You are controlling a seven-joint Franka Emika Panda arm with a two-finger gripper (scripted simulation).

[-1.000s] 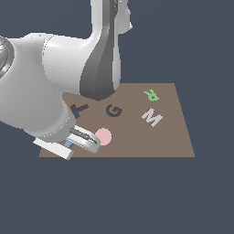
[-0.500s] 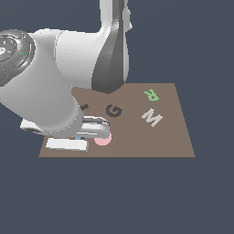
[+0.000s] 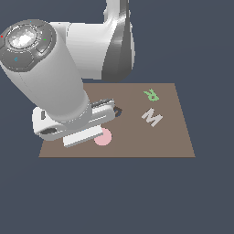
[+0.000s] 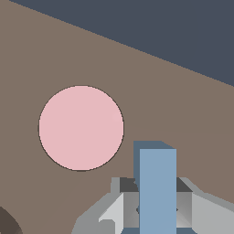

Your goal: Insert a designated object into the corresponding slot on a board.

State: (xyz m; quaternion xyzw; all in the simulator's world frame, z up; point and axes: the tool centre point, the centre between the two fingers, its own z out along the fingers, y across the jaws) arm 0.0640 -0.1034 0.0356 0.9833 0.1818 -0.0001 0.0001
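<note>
- Wrist view: the gripper [image 4: 157,212] closes its grey fingers [image 4: 114,210] on either side of the light-blue block [image 4: 157,189], clamped tight to its flanks with no gap showing; only the block's upright bar is visible, so its T shape cannot be confirmed here
- Pink disc [image 4: 81,128] lies flat on the brown board [image 4: 41,55], just beside the held block and apart from it
- Exterior view: the arm's bulky white wrist hangs low over the board [image 3: 173,137], hiding the block and the T-shaped slot; the gripper [image 3: 82,137] sits at about 9 o'clock from the pink disc [image 3: 103,137]
- Grey-white M [image 3: 151,118] lies at about 2 o'clock from the disc; the green R [image 3: 151,95] lies at 12 o'clock from the M; a dark recess edge [image 3: 118,111] peeks out beside the hand
</note>
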